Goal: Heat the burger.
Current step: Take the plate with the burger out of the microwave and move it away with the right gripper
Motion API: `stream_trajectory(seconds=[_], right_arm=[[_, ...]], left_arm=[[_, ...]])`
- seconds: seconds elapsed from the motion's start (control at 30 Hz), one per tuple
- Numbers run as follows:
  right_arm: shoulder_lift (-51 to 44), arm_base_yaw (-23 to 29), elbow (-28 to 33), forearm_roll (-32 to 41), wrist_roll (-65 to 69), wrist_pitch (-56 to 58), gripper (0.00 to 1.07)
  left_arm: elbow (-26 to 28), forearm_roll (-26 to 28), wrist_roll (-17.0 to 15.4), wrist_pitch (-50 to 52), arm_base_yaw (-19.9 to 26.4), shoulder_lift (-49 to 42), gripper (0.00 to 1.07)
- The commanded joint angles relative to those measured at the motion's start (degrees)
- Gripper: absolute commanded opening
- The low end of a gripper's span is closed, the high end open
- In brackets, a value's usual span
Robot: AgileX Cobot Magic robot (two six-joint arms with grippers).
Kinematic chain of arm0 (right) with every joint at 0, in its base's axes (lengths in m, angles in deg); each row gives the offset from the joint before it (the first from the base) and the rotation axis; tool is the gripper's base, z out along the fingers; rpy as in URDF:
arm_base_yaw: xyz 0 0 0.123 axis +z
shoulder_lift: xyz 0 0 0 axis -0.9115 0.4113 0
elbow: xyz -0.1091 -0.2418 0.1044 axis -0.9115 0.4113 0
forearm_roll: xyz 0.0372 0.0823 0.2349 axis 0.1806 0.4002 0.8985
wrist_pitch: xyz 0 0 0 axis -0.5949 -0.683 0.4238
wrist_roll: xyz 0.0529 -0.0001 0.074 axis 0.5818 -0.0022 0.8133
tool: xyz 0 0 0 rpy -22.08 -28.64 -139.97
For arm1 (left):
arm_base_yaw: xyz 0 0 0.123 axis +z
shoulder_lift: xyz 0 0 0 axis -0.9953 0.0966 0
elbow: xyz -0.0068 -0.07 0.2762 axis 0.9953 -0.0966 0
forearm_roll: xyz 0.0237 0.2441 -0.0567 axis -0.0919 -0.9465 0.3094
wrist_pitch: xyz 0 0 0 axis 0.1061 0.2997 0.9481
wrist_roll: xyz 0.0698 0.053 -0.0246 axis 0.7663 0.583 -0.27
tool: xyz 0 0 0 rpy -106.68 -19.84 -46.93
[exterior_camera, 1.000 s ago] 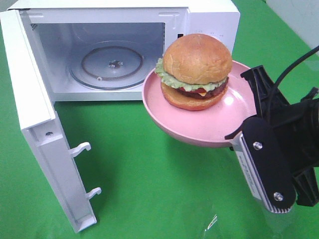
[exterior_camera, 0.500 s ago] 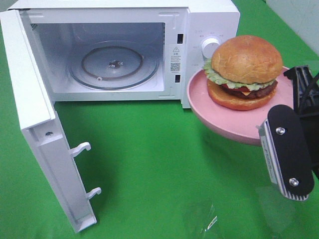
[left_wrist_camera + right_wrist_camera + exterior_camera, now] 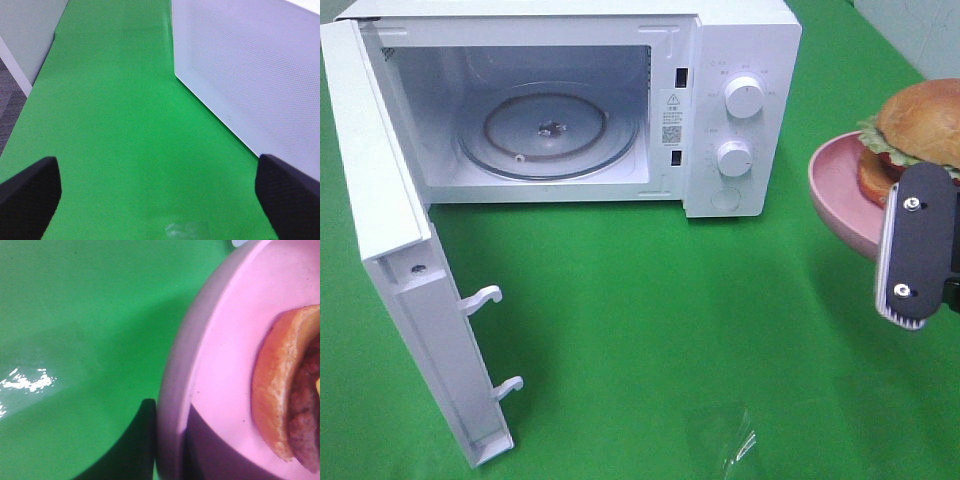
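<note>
Burger [image 3: 923, 120], glossy round bun, on shallow smooth pink plate [image 3: 835, 190]

Burger [image 3: 280, 400] sits on pink plate [image 3: 225, 365] above green cloth [image 3: 85, 330]

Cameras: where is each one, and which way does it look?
Exterior high: up above, looking down at the microwave, its door open, and the plate with the burger; the right tool shows.
Left wrist: on the left arm, looking along the green cloth; the left tool shows open.
Right wrist: on the right arm, close on the plate.
Shared: exterior and right wrist both show plate and burger.
</note>
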Motion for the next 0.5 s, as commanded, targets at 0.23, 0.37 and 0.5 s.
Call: stream_trajectory(seconds=[0.23,0.37,0.5], right_arm=[[-1.03,-0.11,-0.63,-6.3,13.52,6.93,0.0],[-1.03,-0.11,-0.63,-7.56,19.65,9.8,0.0],[-0.06,-0.11,-0.63,-9.28,25.5,13.29,0.0]], left_arm=[[-0.23,-0.11,-0.29,-0.17,0.23,-0.23,0.98],[-0.23,-0.11,-0.29,-0.17,0.23,-0.23,0.98],[-0.23,-0.11,-0.29,-0.17,0.23,-0.23,0.98]])
